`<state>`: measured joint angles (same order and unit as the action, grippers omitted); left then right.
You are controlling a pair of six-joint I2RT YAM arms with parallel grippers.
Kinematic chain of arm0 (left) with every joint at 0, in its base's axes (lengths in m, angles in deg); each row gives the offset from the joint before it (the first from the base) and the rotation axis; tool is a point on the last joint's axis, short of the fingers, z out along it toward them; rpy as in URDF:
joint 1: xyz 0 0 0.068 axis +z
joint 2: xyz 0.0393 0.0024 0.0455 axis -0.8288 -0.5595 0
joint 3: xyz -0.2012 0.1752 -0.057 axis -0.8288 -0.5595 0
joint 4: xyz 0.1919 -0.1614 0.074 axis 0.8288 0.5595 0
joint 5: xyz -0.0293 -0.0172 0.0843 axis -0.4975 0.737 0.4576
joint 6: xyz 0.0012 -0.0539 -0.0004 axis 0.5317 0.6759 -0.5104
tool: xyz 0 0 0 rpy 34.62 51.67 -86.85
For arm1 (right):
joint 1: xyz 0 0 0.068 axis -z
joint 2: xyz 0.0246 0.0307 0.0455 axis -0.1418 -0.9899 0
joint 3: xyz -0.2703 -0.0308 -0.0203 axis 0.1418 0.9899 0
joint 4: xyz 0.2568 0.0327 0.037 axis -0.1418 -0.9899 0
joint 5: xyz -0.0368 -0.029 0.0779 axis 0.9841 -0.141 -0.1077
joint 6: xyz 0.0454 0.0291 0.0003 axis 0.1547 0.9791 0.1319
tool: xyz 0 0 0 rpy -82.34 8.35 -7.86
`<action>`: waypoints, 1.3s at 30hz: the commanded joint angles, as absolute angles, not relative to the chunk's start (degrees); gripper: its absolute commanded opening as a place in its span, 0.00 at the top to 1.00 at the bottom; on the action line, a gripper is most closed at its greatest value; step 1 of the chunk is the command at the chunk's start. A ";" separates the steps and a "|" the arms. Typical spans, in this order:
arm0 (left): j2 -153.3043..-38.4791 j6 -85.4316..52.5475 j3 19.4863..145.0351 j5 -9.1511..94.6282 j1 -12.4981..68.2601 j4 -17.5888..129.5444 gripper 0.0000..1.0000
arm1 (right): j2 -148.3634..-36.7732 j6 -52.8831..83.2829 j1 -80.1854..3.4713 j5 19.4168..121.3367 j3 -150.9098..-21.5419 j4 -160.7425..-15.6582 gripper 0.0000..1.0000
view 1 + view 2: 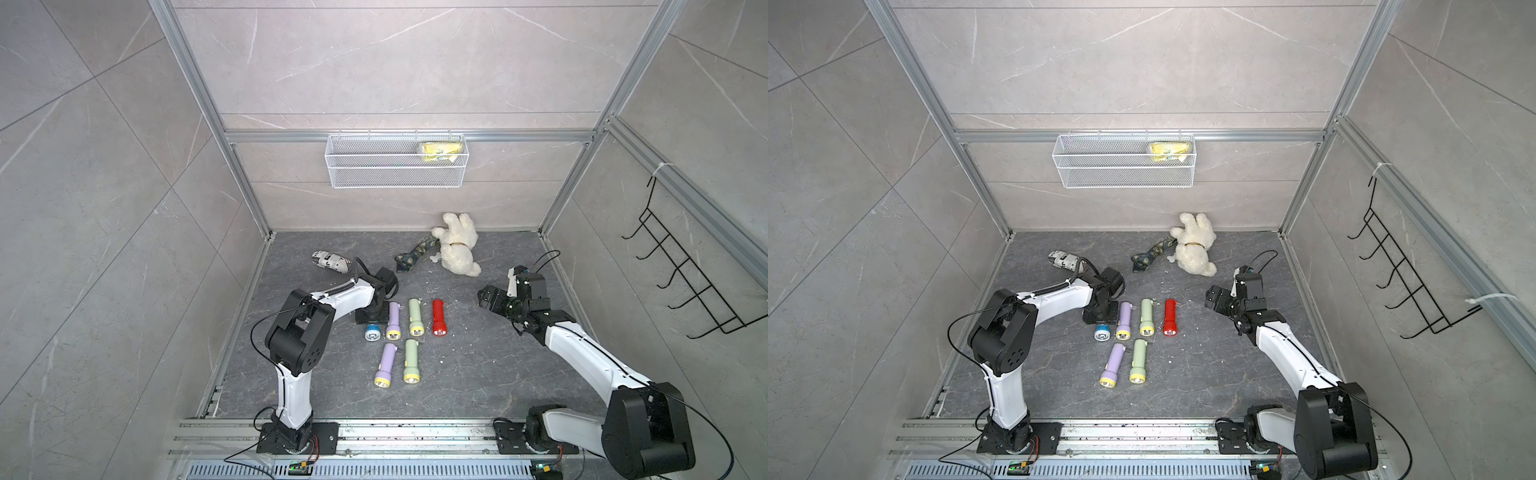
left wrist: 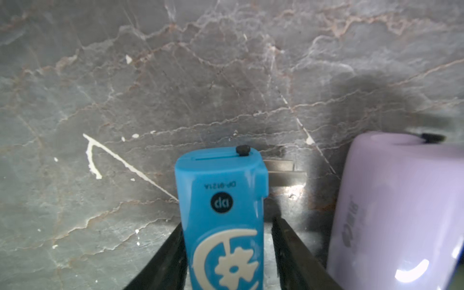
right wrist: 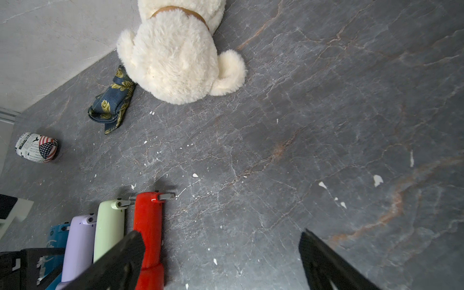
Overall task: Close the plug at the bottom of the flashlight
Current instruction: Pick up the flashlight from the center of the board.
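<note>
We see the blue flashlight (image 1: pixel 372 332) (image 2: pixel 223 213) (cream moon-and-flower emblem on its body) lying flat on the worktop (image 1: pixel 478 374), left of centre, lens toward the near edge. Its metal plug (image 2: pixel 281 170) juts sideways from the bottom end.

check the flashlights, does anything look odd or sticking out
Yes: the red flashlight and the green flashlight beside it have metal plug prongs folded out sideways at their bottom ends, not tucked in. The blue flashlight seems to have prongs out too. White flecks litter the floor.
</note>
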<state>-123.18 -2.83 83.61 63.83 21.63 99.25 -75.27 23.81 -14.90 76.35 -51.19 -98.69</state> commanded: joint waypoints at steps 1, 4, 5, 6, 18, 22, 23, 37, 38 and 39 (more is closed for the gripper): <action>-123.91 -3.43 84.52 64.02 21.79 99.11 0.52 | -76.00 24.73 -15.15 75.07 -50.34 -97.55 0.00; -123.82 -3.74 84.26 64.46 21.79 99.09 0.57 | -76.27 24.92 -15.19 74.56 -50.16 -97.15 0.00; -123.78 -3.95 84.19 64.85 21.79 99.18 0.59 | -76.29 24.98 -15.21 74.53 -50.17 -97.06 0.00; -123.78 -4.09 84.19 65.17 21.79 99.33 0.61 | -76.22 24.96 -15.19 74.49 -50.19 -96.97 0.00; -116.17 -12.16 88.34 74.36 21.88 101.11 0.98 | -76.05 23.45 -17.17 75.04 -52.64 -98.11 0.00; -110.56 -19.73 90.66 74.98 21.88 97.40 1.00 | -75.99 20.56 -18.12 71.21 -54.88 -96.95 0.00; -108.93 -21.86 90.82 75.23 21.88 95.55 1.00 | -76.11 19.62 -18.38 69.88 -55.84 -96.92 0.00; -85.47 -46.50 65.08 42.37 22.60 47.67 1.00 | -75.60 14.91 -24.47 48.91 -64.18 -89.13 0.00; -85.15 -45.97 64.01 40.51 22.62 46.41 1.00 | -75.46 14.74 -25.40 47.74 -64.77 -88.53 0.01; -84.91 -45.44 62.86 39.05 22.67 44.63 1.00 | -75.38 14.48 -26.28 46.62 -65.57 -88.21 0.02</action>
<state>-86.52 -42.26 64.44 49.36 22.24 55.67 -76.30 16.14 -24.36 52.77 -62.66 -91.89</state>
